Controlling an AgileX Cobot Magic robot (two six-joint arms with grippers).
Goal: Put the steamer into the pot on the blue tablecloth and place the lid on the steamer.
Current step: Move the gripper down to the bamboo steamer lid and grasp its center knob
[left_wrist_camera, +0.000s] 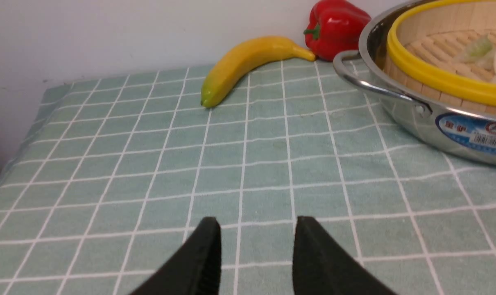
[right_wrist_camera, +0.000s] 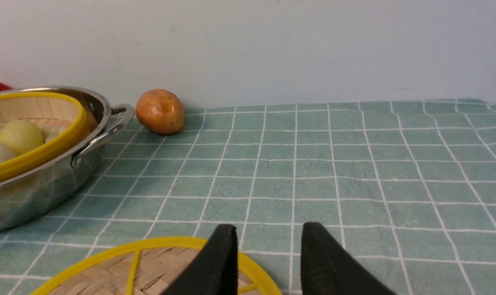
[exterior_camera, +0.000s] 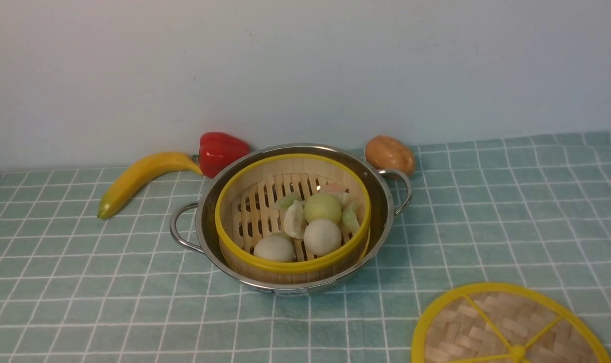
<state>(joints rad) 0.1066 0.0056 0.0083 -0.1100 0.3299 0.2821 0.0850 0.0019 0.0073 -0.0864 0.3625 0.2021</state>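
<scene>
At the middle of the blue tablecloth: the pot, upright, mouth up. Round, so no long axis beyond the line through its two wire handles. That line set left to right and a little askew, with the left handle nearer the robot and the right handle farther back.

Inside the pot: the steamer, open side up and slatted base down. Yellow rim standing above the steel rim on the near side. In the basket, some pale round buns and greenish dumplings (exact count hard to tell).

Not yet on the steamer: the lid, flat on the cloth at the near right, apart from the pot. Knob and yellow spokes facing up, near part cut off by the edge of the front view.

Along the wall behind the pot, a red pepper at its far left and a brown potato just behind the right handle. Beside the pepper, a banana, long axis slanting from the green tip at near left to the stem end just beside the pepper.

For the left gripper: jaws apart, nothing between them, above bare cloth to the left of the pot, pointed toward the banana and the wall.

For the right gripper: jaws likewise spread and empty, well above the table by the lid's right side. One finger overlapping the yellow rim in the wrist view, but not touching it.
</scene>
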